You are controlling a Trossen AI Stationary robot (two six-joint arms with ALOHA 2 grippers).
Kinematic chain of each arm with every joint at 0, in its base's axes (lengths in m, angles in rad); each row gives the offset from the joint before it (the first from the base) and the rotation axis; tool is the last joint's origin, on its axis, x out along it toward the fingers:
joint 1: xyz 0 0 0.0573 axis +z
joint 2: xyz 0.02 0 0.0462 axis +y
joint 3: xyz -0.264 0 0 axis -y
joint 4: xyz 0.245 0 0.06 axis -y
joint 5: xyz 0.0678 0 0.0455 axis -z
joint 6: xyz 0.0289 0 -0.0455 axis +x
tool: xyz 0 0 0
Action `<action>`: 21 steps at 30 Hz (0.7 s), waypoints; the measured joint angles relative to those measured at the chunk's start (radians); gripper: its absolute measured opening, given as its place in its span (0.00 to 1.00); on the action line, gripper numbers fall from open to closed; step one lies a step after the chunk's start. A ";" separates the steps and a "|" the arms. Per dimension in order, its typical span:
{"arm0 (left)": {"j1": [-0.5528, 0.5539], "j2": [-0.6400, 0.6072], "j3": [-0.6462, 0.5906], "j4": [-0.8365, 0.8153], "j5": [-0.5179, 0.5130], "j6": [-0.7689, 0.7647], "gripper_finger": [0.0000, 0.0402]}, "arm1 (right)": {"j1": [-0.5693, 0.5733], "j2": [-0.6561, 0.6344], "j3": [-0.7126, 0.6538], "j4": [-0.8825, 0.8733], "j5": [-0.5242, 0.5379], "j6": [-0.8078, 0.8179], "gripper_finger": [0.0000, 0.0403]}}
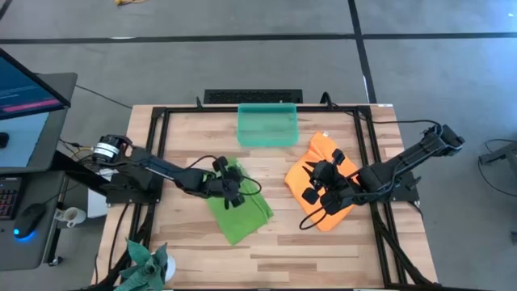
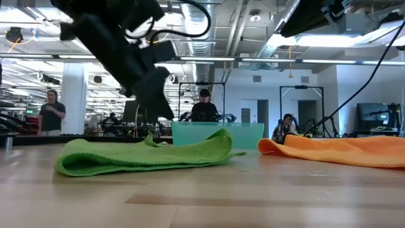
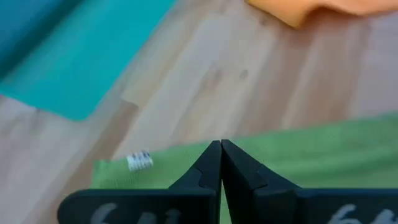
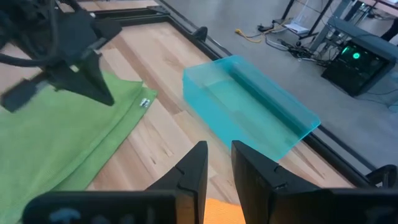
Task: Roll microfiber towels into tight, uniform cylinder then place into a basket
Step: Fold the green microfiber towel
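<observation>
I have the left gripper (image 1: 229,183) pinched fully together with nothing between its fingers, hovering over the near-basket edge of the green towel (image 1: 239,206), which lies folded over but not rolled, near the middle of the table (image 1: 194,242). The right gripper (image 1: 325,183) sits above the orange towel (image 1: 323,162) with a narrow gap between its fingers and holds nothing that I can see; that towel lies crumpled on the right side. The basket (image 1: 267,125) stands empty at the far edge, between the two towels and apart from both. My worry is that a closed gripper pressed on the green towel will only shove the cloth along the smooth wood and bunch it instead of starting a tight roll; a loose roll could spring open or fail to fit between the low walls. I count two towels, one basket, two grippers, and neither towel rolled yet.
</observation>
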 joint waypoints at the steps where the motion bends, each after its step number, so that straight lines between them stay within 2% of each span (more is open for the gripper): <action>1: -0.006 -0.011 0.004 -0.031 0.018 -0.015 0.00 | 0.000 0.000 0.000 0.000 0.000 0.000 0.24; 5: -0.014 -0.029 0.004 -0.117 0.118 -0.076 0.00 | 0.000 0.000 0.000 0.000 0.000 0.000 0.24; 11: -0.013 -0.028 0.004 -0.131 0.267 -0.102 0.00 | 0.000 0.000 0.000 0.005 0.000 0.000 0.24; 21: -0.013 -0.027 0.004 -0.127 0.283 -0.094 0.00 | 0.000 0.000 0.000 0.020 -0.026 -0.001 0.24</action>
